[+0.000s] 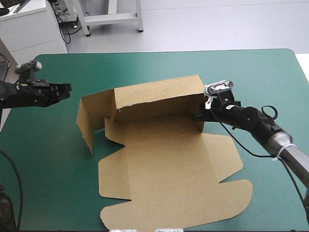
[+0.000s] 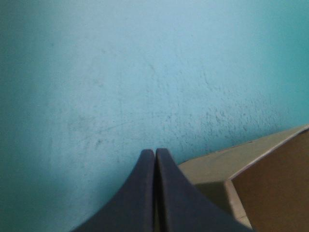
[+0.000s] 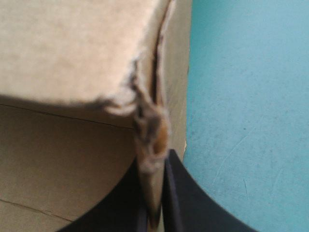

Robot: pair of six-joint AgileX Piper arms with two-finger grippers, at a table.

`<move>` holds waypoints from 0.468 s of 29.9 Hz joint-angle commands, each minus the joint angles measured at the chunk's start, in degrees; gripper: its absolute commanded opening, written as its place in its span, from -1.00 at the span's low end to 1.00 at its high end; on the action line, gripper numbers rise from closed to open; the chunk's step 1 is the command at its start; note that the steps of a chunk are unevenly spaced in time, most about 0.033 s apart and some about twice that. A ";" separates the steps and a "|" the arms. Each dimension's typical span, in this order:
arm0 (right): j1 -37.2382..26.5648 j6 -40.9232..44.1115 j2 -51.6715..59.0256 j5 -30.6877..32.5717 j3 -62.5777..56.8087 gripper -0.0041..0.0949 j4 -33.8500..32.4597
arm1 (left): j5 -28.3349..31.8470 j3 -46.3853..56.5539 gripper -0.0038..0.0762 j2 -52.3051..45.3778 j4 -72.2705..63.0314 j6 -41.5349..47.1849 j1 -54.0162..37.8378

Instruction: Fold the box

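— What is at the left?
— The left end effector (image 1: 67, 87), black fingers pressed together and empty, hovers over the teal-green tabletop (image 1: 256, 72). It points toward the box and is apart from it.
— And the middle?
— The brown box (image 1: 164, 159) lies mid-tabletop. Its far wall stands upright, with its long axis running left to right. The lid lies flat, pointing to the near edge.
— The right?
— The right end effector (image 1: 199, 116) pinches the box's right-hand wall.
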State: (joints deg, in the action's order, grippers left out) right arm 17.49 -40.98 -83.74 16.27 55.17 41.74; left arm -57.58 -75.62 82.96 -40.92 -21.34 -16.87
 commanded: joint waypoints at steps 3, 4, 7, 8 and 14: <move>0.01 0.63 1.47 2.82 1.35 -0.96 1.35 | 4.88 9.73 -0.98 -5.77 -11.28 -4.08 -9.64; 0.01 0.63 1.47 2.92 1.35 -0.96 1.35 | 5.16 11.74 -0.98 -6.06 -12.73 -4.41 -11.07; 0.01 0.63 1.47 3.29 1.35 -0.96 1.35 | 6.97 16.64 -0.98 -6.06 -17.53 -6.37 -13.42; 0.01 0.90 1.47 3.31 1.35 -0.96 1.35 | 7.57 18.59 -0.98 -6.06 -19.13 -7.61 -14.02; -0.12 15.43 1.47 9.01 5.73 -0.96 -10.08 | 10.50 23.37 -0.98 -6.06 -20.05 -8.43 -14.41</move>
State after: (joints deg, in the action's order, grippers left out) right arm 17.43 -34.57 -83.74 19.12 56.80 37.01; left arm -48.61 -51.86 78.89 -56.91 -29.25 -31.05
